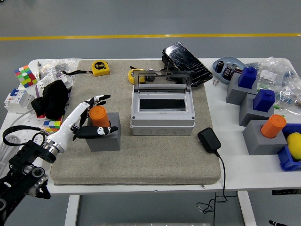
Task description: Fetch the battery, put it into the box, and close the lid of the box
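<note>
- Left hand (89,117): reaches in from the lower left over the mat (141,160). Its fingers (99,99) are spread apart around the battery (99,116), thumb in front of it and the others behind. No firm grasp is seen.
- Battery: an orange cylinder, upright in a grey block (103,137) on the mat's left half, left of the box (162,113).
- Box: grey, mid-mat, interior exposed. The clear lid (162,80) stands raised at the rear edge.
- Right hand: none seen.
- Desk (235,169): white and carries the mat. A black adapter (209,140) lies just right of the box at the mat's edge, its cable running over the desk's near edge.
- Right side: three grey blocks. Two hold blue pieces (248,76); the nearest holds a second orange cylinder (273,125).
- Far left: a colour cube (25,75) and a black cloth (51,98).
- Rear of the mat: a yellow tape measure (100,68).
</note>
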You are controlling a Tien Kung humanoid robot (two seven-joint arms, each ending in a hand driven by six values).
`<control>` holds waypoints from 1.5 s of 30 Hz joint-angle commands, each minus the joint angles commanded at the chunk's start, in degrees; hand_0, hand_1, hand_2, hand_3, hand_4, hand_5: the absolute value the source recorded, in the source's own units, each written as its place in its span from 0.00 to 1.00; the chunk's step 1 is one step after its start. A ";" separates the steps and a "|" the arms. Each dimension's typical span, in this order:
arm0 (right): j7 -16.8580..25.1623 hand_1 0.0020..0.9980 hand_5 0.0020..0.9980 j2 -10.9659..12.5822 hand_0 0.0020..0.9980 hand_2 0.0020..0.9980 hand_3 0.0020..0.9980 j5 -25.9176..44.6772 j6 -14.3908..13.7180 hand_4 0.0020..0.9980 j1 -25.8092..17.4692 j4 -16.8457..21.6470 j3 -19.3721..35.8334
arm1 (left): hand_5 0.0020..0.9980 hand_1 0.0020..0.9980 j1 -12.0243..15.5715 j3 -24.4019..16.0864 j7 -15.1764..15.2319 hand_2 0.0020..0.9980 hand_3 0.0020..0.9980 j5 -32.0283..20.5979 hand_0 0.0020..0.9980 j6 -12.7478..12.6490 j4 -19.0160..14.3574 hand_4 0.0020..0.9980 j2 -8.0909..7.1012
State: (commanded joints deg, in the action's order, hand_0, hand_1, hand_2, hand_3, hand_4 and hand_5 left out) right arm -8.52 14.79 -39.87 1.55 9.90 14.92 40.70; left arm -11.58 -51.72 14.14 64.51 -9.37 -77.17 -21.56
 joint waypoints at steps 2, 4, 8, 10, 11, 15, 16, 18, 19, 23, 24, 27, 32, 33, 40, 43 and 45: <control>0.01 0.67 0.48 -0.02 0.67 0.69 0.53 0.04 -0.03 0.91 -0.06 -0.02 -0.09 | 0.00 0.76 -0.72 1.61 1.50 0.79 0.72 -3.55 0.74 -0.56 0.67 1.00 0.20; -0.02 0.67 0.48 -0.05 0.67 0.69 0.53 0.11 0.01 0.91 -0.04 -0.04 -0.29 | 0.00 0.76 -1.49 3.39 2.92 0.79 0.72 -7.35 0.74 -1.02 1.38 1.00 0.51; 0.03 0.67 0.48 -0.09 0.67 0.69 0.53 -0.06 -0.07 0.90 0.01 0.23 -0.20 | 0.00 0.61 -2.48 6.10 4.79 0.62 0.59 -12.51 0.62 -1.82 2.39 1.00 1.15; 0.03 0.67 0.48 -0.09 0.67 0.69 0.53 -0.04 -0.07 0.90 0.02 0.27 -0.30 | 0.00 0.61 -2.75 6.83 5.45 0.62 0.59 -13.87 0.62 -2.13 2.78 1.00 1.38; 0.04 0.67 0.48 -0.09 0.67 0.69 0.53 -0.04 -0.10 0.91 0.01 0.28 -0.30 | 0.00 0.37 -2.94 7.24 6.19 0.40 0.42 -14.89 0.39 -2.58 2.99 0.99 1.49; 0.02 0.67 0.48 -0.06 0.67 0.69 0.53 0.05 -0.13 0.91 0.02 0.21 -0.47 | 0.00 0.37 -3.75 8.28 8.74 0.40 0.42 -18.72 0.39 -4.18 3.72 0.99 1.82; 0.01 0.67 0.48 -0.07 0.67 0.69 0.53 0.08 -0.12 0.91 -0.01 0.18 -0.50 | 0.00 0.37 -3.99 8.54 9.15 0.40 0.42 -19.65 0.39 -4.38 4.00 0.99 1.89; 0.01 0.67 0.48 -0.07 0.67 0.69 0.53 0.15 -0.11 0.91 -0.02 0.17 -0.60 | 0.00 0.21 -4.37 8.92 9.82 0.28 0.29 -20.74 0.17 -4.79 4.59 0.89 2.05; 0.01 0.67 0.48 -0.09 0.67 0.69 0.53 0.17 -0.11 0.91 -0.03 0.16 -0.61 | 0.00 0.21 -4.57 9.17 10.31 0.28 0.29 -21.67 0.17 -5.09 4.88 0.89 2.12; 0.04 0.67 0.48 -0.15 0.67 0.69 0.53 0.19 -0.12 0.91 -0.04 0.19 -0.68 | 0.00 0.05 -5.00 9.64 12.70 0.14 0.16 -24.21 0.07 -6.46 5.70 0.88 2.52; 0.05 0.67 0.48 -0.16 0.67 0.69 0.53 0.19 -0.13 0.91 -0.04 0.20 -0.68 | 0.00 0.05 -5.04 9.68 13.15 0.14 0.16 -24.58 0.07 -6.75 5.75 0.88 2.60; 0.09 0.67 0.48 -0.18 0.67 0.69 0.53 0.20 -0.16 0.91 -0.03 0.24 -0.74 | 0.00 0.05 -5.28 9.99 14.37 0.14 0.16 -25.49 0.07 -7.39 5.74 0.88 2.75; 0.24 0.67 0.48 -0.19 0.67 0.69 0.53 0.25 -0.26 0.91 -0.03 0.23 -0.85 | 0.00 0.01 -5.70 10.12 15.39 0.10 0.13 -26.14 0.06 -7.80 4.95 0.86 2.91; 0.26 0.67 0.48 -0.17 0.67 0.69 0.53 0.28 -0.27 0.91 -0.04 0.23 -0.90 | 0.00 0.01 -5.77 9.96 15.35 0.10 0.13 -25.86 0.06 -7.83 4.41 0.86 2.87; 0.35 0.67 0.48 -0.03 0.67 0.69 0.53 0.45 -0.33 0.91 0.17 0.20 -1.15 | 0.00 0.01 -8.09 8.76 10.21 0.09 0.13 -17.44 0.06 -7.69 -2.19 0.87 1.24; 0.34 0.67 0.48 0.11 0.67 0.69 0.54 0.65 -0.34 0.91 0.28 0.14 -1.50 | 0.00 0.01 -11.50 9.18 4.35 0.09 0.12 -10.72 0.05 -7.33 -5.14 0.90 0.81; 0.33 0.67 0.48 0.19 0.67 0.69 0.54 0.80 -0.35 0.91 0.35 0.14 -1.78 | 0.00 0.01 -14.51 10.60 0.39 0.09 0.12 -6.25 0.05 -6.69 -5.81 0.90 1.09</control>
State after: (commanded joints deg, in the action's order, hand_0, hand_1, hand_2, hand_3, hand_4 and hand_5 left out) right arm -8.18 14.98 -39.07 1.20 10.26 15.07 38.92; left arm -26.09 -41.12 14.53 58.27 -16.06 -82.98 -20.47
